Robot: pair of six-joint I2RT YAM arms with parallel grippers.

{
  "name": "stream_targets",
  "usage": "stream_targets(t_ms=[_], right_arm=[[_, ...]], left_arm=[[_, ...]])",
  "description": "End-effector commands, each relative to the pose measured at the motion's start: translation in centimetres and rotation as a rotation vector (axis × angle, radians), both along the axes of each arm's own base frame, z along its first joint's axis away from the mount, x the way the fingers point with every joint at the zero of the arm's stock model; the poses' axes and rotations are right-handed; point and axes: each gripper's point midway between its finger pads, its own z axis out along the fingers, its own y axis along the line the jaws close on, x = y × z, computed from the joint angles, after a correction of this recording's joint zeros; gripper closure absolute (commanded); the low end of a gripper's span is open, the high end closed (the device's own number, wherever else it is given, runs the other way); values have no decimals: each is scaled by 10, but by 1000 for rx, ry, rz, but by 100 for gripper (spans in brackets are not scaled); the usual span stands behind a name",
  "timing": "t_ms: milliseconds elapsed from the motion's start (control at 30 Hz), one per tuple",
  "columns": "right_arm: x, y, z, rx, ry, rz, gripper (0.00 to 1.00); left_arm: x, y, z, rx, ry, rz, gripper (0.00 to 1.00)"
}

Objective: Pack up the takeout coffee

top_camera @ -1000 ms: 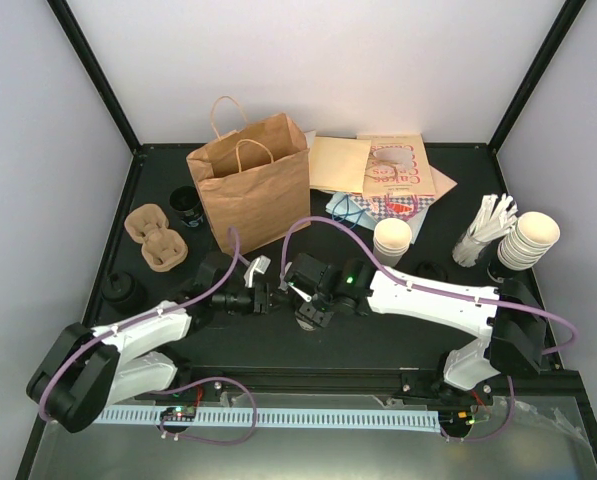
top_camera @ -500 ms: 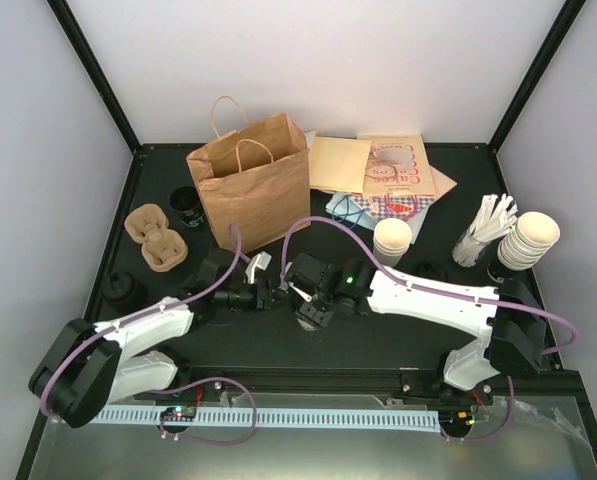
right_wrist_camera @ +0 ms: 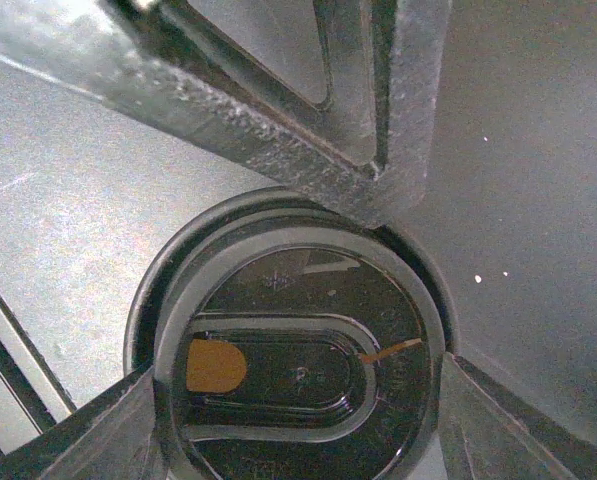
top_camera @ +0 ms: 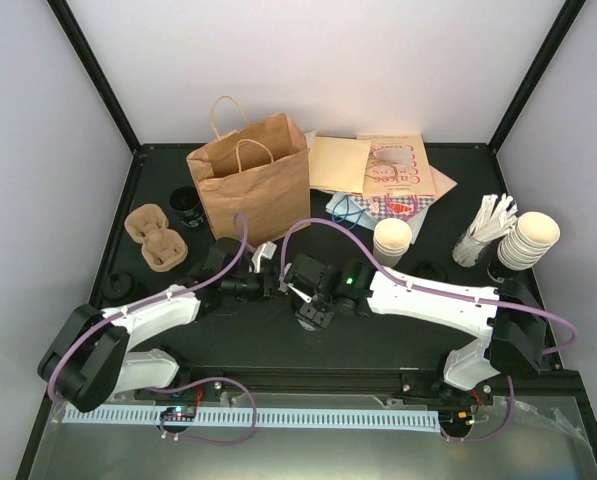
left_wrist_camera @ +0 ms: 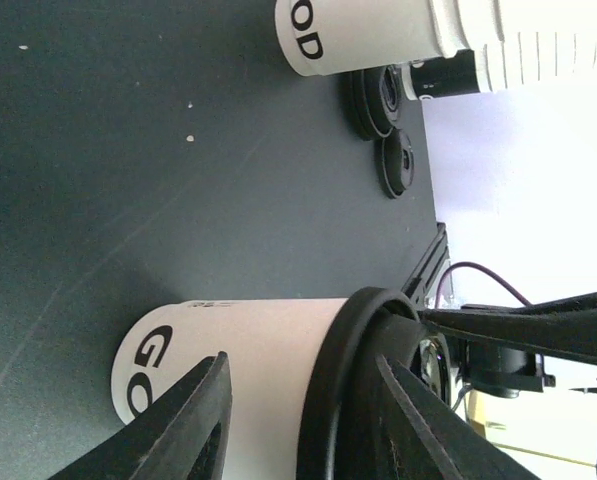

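The takeout coffee [top_camera: 309, 319] is a cream cup with a black lid, standing at the table's middle front. My right gripper [top_camera: 305, 307] is right above it. In the right wrist view its fingers touch the rim of the black lid [right_wrist_camera: 298, 345] on both sides, shut on it. My left gripper [top_camera: 274, 284] is open just left of the cup. In the left wrist view its fingers [left_wrist_camera: 193, 425] stand close in front of the cup wall [left_wrist_camera: 253, 335] and the lid [left_wrist_camera: 363, 370]. One left finger shows in the right wrist view [right_wrist_camera: 278, 120].
A brown paper bag [top_camera: 252, 188] stands open at the back left. A pulp cup carrier [top_camera: 158, 238] lies to its left. Lidless cup stacks [top_camera: 392, 240] [top_camera: 529, 240], stirrers [top_camera: 488, 225], flat paper sleeves [top_camera: 378, 168] and loose black lids [left_wrist_camera: 388, 110] are around.
My left gripper has moved slightly forward. The right gripper and the cup have stayed in place.
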Motion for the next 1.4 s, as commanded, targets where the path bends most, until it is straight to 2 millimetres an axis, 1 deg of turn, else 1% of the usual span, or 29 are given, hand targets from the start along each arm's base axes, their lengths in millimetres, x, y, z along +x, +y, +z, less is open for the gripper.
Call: stream_targets(t_ms=[0, 100, 200, 300, 400, 467, 533, 567, 633, 733, 867, 967, 1233, 1367], right_arm=[[-29, -20, -41, -134, 127, 49, 35], [-28, -23, -45, -148, 124, 29, 35], [-30, -25, -51, -153, 144, 15, 35], [-31, -26, -56, -156, 158, -2, 35], [-32, -26, -59, -156, 174, -11, 35], [-34, -27, -61, -155, 184, -19, 35], [-35, -30, -63, -156, 202, -32, 35], [-35, -32, -65, -157, 212, -38, 35], [-35, -36, -68, -169, 226, -58, 35], [-30, -42, -69, -183, 217, -101, 35], [-28, -40, -66, -166, 211, -113, 36], [-28, -38, -65, -163, 210, -105, 36], [-26, -37, -66, -176, 202, -92, 36], [-24, -36, -66, -172, 200, -100, 36]], left_arm=[[3, -4, -3, 33, -5, -14, 59], [-7, -5, -12, 57, 14, -41, 60], [-18, 1, -21, 73, 19, -38, 60], [-29, 9, -41, 118, 41, -26, 60], [-35, 14, -60, 158, 76, -18, 60], [-37, 18, -71, 185, 90, -3, 62], [-37, 22, -78, 225, 73, 28, 63], [-37, 24, -79, 244, 58, 39, 62], [-36, 24, -74, 250, 36, 48, 61], [-37, 24, -62, 217, 16, 64, 60], [-44, 26, -50, 188, 18, 68, 59], [-52, 26, -49, 180, 37, 59, 59], [-72, 14, -53, 159, 82, -6, 59], [-76, 18, -53, 208, 99, 6, 59]])
